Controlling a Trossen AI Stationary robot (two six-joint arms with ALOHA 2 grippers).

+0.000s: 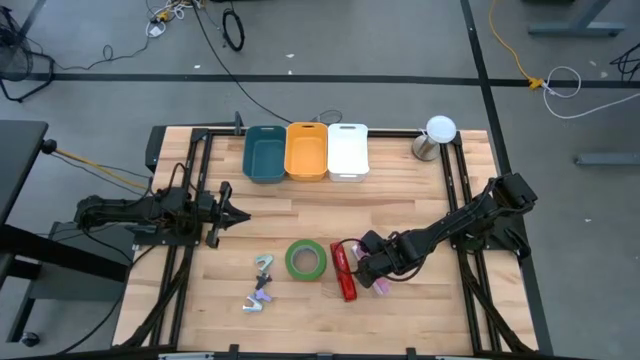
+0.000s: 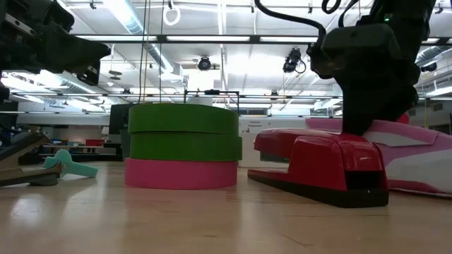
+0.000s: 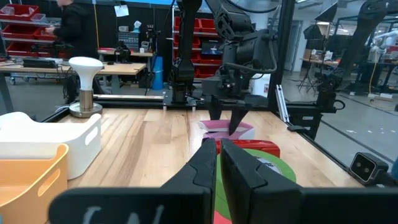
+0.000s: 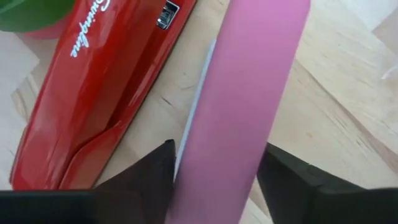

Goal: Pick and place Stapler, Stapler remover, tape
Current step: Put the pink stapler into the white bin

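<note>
While the right tool (image 1: 374,268) reaches low, this is what each view shows.

High view: the red stapler (image 1: 345,270) lies on the worktop (image 1: 400,200) just beside the green tape (image 1: 306,260). A pink stapler (image 1: 381,286) lies under the right tool. The left tool (image 1: 228,212) waits well apart, near the left rail.

Low view: the tape (image 2: 183,141) sits on a pink roll (image 2: 181,173).

Left wrist view: its fingers (image 3: 205,168) are pressed together.

Right wrist view: the fingers (image 4: 155,171) are spread, one on each side of the pink stapler (image 4: 249,93). They are not pinching it.

Handling: it looks stiff, smooth and fairly heavy. Grab it across its narrow sides, near the middle.
</note>
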